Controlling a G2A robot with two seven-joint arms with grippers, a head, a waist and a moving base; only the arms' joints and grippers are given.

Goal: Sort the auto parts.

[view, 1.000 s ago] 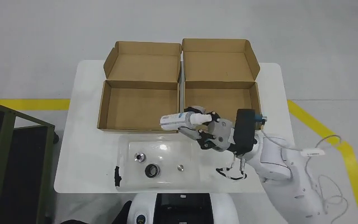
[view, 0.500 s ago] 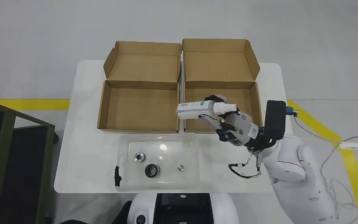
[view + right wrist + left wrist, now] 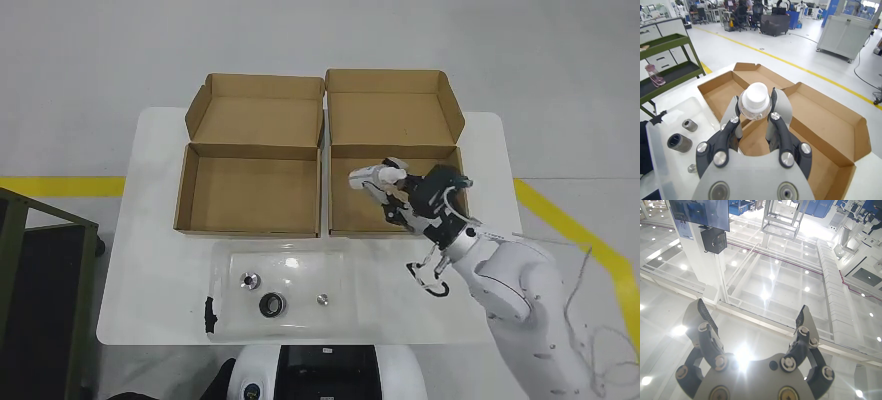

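Right gripper (image 3: 393, 192) (image 3: 755, 97): fingers pinching a clear plastic bottle with a white cap (image 3: 372, 177) (image 3: 755, 103), one finger on each side of the clear body, close to the cap. The bottle is in the air over the right-hand open cardboard box (image 3: 350, 216) (image 3: 821, 123), on the side nearest the left-hand open cardboard box (image 3: 250, 195) (image 3: 719, 94). It touches neither the floor nor the walls as far as I can see.

Left gripper (image 3: 752, 306): pointed up at the ceiling, fingers spread wide, nothing between them.

The boxes sit side by side on the white surface (image 3: 160, 200), a narrow gap between their walls, lids folded open on the far side. Both floors look bare.

A clear plastic tray (image 3: 225, 262) (image 3: 651, 144) sits on the near side of the surface, just beside the boxes. In it:
- grey metal bushing (image 3: 248, 281) (image 3: 689, 125), standing on end
- dark metal sleeve, the widest of the three (image 3: 272, 304) (image 3: 679, 142), just beside the bushing
- small silver nut-like piece (image 3: 322, 298) (image 3: 691, 168), apart from the other two

A black ragged strip (image 3: 210, 312) (image 3: 659, 117) sits at the tray's left end; I can't tell what it is.
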